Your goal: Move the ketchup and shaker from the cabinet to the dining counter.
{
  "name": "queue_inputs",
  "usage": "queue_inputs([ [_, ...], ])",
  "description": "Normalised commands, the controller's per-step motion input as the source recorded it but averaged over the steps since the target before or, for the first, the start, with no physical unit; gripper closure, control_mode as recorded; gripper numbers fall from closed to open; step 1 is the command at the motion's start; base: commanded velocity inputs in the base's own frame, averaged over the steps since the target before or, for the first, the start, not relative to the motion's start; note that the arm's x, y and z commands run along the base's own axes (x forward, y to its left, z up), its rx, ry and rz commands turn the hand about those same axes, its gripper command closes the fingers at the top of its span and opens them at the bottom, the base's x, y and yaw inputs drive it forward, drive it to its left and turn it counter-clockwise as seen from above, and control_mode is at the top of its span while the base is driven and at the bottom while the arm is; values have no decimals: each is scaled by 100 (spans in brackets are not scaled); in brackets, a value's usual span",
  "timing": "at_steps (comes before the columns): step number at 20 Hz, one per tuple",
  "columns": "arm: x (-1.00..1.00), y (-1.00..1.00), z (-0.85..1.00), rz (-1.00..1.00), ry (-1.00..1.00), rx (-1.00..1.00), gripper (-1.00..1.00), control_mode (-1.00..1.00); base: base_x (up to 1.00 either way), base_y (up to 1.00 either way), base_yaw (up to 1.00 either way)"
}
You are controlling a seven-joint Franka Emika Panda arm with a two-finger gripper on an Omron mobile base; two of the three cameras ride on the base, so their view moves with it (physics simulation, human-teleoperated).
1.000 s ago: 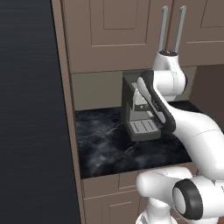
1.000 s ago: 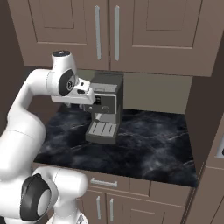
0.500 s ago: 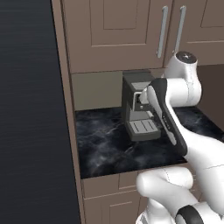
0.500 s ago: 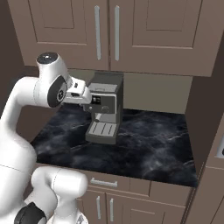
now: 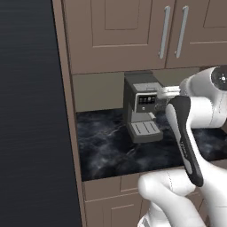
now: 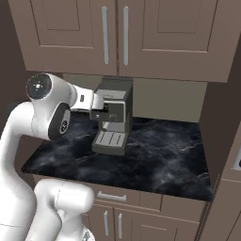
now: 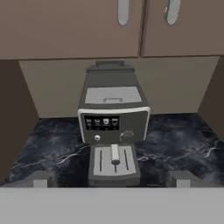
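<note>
The arm has swung lower and back from the cabinet (image 6: pixel 117 35) over the past second: a moment ago its upper joint stood just under the door handles (image 6: pixel 115 34), and now the gripper (image 7: pixel 113 178) points level at the coffee machine (image 7: pixel 113 131) below. The fingers, which were fairly close together, now stand spread wide with nothing between them (the two tips show far apart at the bottom of the hand view). My reading is that the arm has let go of a handle, yet both cabinet doors look flush and closed, so the ketchup and the shaker, which I judge are still inside, cannot be reached.

The worktop (image 6: pixel 155 155) is a short slab of black marble with white veins, bearing the coffee machine against a beige back wall. Beige drawer units (image 6: pixel 113 202) sit beneath it, and a tall dark panel (image 5: pixel 31 111) fills the left of the left base view. This is not the dining counter, so the base will probably need to drive once a bottle is in hand.
</note>
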Motion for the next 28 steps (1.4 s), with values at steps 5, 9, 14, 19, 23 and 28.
queue_inputs([
  [5, -16, -32, 55, 0, -43, 5, -100, -100, 0, 0, 0],
  [9, -6, -24, 38, 0, -36, 4, -100, -100, 0, 0, 0],
  [14, 0, -21, 39, 0, -34, 3, -100, -100, 0, 0, 0],
  [19, 0, -25, 42, 0, -31, 4, -100, -100, 0, 0, 0],
  [23, 15, -25, 36, 0, -17, 4, -100, -100, 0, 0, 0],
  [28, 36, -18, 26, 0, -3, 3, -100, -100, 0, 0, 0],
])
